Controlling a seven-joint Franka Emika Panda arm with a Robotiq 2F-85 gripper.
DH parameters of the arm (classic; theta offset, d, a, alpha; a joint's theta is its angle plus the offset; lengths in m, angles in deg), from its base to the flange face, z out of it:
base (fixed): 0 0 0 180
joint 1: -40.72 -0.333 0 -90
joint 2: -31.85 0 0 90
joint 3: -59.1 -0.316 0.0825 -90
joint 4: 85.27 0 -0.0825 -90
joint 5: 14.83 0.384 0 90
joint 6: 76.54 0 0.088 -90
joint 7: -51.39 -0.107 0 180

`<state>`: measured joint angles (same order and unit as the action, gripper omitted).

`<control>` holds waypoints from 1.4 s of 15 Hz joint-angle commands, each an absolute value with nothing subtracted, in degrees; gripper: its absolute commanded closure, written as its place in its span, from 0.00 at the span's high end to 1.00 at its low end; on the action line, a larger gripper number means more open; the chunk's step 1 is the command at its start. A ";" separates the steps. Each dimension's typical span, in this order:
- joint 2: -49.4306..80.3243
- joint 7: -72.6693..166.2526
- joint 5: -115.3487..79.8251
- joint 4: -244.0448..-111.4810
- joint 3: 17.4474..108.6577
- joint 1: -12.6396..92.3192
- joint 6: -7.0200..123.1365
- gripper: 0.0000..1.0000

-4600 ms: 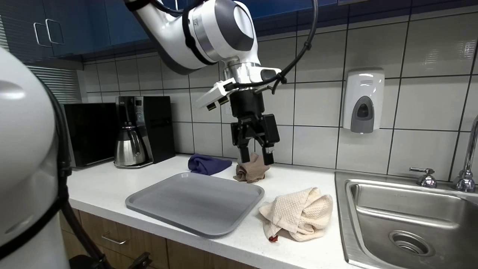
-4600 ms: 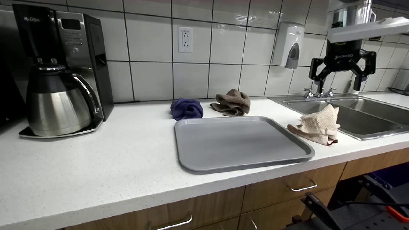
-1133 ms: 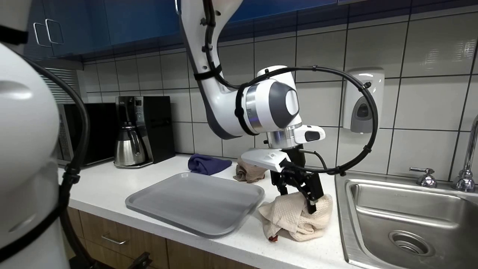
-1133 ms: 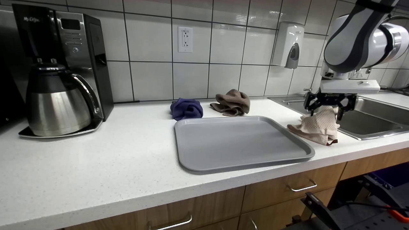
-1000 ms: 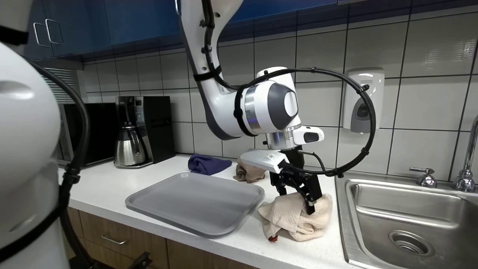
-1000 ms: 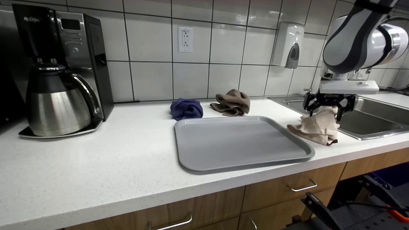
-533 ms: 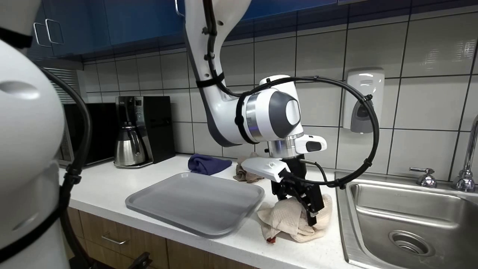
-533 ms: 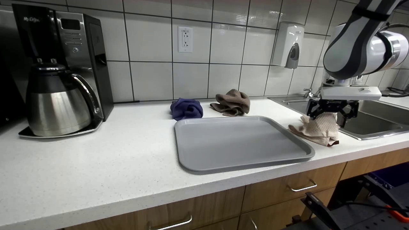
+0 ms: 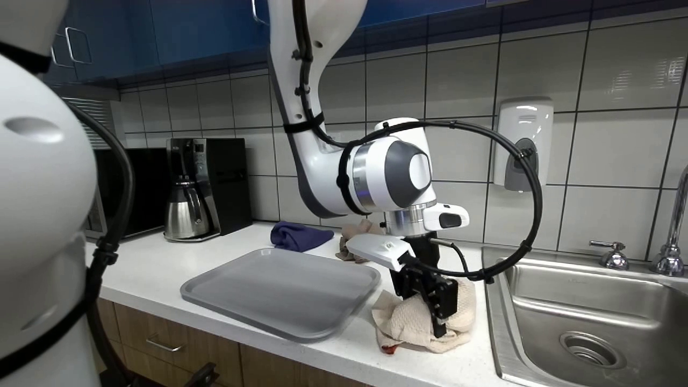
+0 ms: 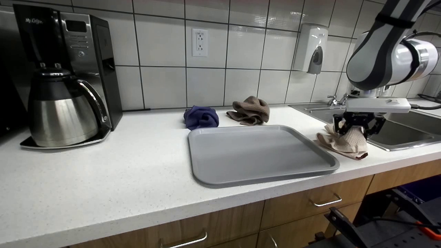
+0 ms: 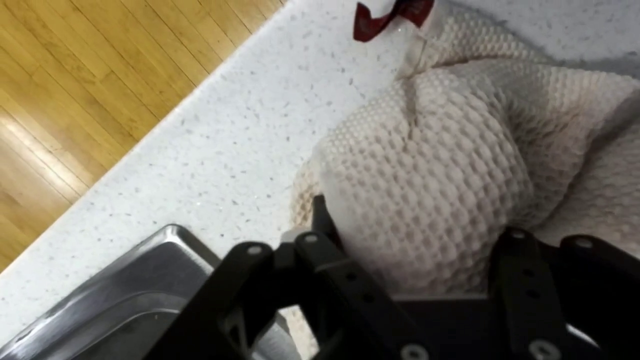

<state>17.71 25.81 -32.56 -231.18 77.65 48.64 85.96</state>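
Cream cloth (image 11: 435, 175) by the tray (image 9: 279, 293) bunches between jaws now lower and narrower; whether gripped, I can't tell.

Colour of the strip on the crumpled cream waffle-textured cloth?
Dark red strip, clearest in the wrist view.

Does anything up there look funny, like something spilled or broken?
Nothing looks spilled or broken. It's just untidy: the cream cloth is crumpled, a red tab poking out, with the end effector straddling it. The purple-blue cloth and brown cloth sit bunched up near the tiled wall, not folded.
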 commanded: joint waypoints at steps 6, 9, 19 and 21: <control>21.21 26.33 -34.95 -232.48 82.82 45.02 86.06 0.02; 23.45 25.34 -38.83 -232.85 84.90 43.94 86.12 0.03; 32.06 24.07 -50.23 -233.88 81.42 46.44 86.22 0.03; 33.59 24.46 -50.33 -234.47 79.48 46.95 86.33 0.03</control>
